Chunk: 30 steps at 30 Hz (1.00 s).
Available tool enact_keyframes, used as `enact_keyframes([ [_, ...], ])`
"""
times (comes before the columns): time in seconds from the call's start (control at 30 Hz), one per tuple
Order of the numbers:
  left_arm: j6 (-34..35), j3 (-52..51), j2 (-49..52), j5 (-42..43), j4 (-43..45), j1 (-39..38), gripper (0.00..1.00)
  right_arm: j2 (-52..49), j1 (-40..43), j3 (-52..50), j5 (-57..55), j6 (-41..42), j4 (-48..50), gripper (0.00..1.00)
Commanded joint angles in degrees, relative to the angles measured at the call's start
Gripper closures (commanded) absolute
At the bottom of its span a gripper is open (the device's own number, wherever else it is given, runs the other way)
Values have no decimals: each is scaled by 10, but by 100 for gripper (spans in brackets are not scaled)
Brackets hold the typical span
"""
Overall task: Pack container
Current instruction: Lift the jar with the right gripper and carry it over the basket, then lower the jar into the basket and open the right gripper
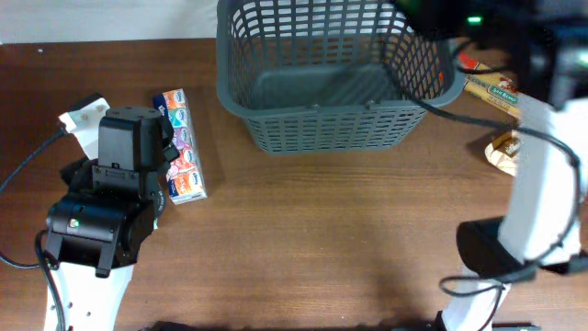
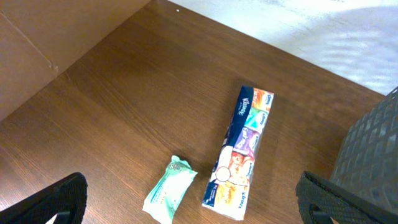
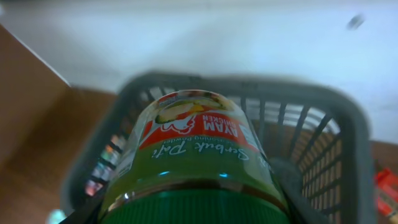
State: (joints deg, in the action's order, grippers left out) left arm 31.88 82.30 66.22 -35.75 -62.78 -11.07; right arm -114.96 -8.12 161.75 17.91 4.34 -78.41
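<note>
The container [image 1: 331, 83], a large dark grey lattice basket, stands at the back centre of the table. It also shows in the right wrist view [image 3: 323, 143] and at the right edge of the left wrist view [image 2: 373, 149]. My right gripper [image 1: 432, 18] is above the basket's far right corner. In its wrist view the right gripper [image 3: 186, 205] is shut on a green jar [image 3: 193, 149] with a green lid and a red label, held over the basket. My left gripper [image 2: 199, 202] is open and empty above a colourful tissue pack [image 2: 239, 152] and a green wipes packet [image 2: 169, 190].
The tissue pack [image 1: 179, 145] lies left of the basket, beside my left arm [image 1: 115, 184]. Snack packets [image 1: 491, 89] and a brown one [image 1: 503, 152] lie right of the basket.
</note>
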Motion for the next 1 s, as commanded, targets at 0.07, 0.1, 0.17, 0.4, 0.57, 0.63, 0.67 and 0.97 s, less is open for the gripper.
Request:
enact_keyframes([
  [0.07,-7,7,-2,2,1,4,1,-83,-8,-59,-68,-42,2,96],
  [0.1,-7,7,-2,2,1,4,1,-98,-8,-65,-73,-42,3,96],
  [0.17,-7,7,-2,2,1,4,1,-122,-8,-68,-85,-42,3,96],
  [0.4,-7,7,-2,2,1,4,1,-194,-8,-69,-87,-41,0,96],
  [0.57,-7,7,-2,2,1,4,1,-221,-8,-80,-95,-39,-11,94],
  [0.63,-7,7,-2,2,1,4,1,-224,-8,-97,-106,-39,-11,92],
  [0.67,-7,7,-2,2,1,4,1,-224,-8,-104,-111,-39,-10,92],
  [0.97,-7,7,-2,2,1,4,1,-224,-8,-195,-126,-39,-2,91],
])
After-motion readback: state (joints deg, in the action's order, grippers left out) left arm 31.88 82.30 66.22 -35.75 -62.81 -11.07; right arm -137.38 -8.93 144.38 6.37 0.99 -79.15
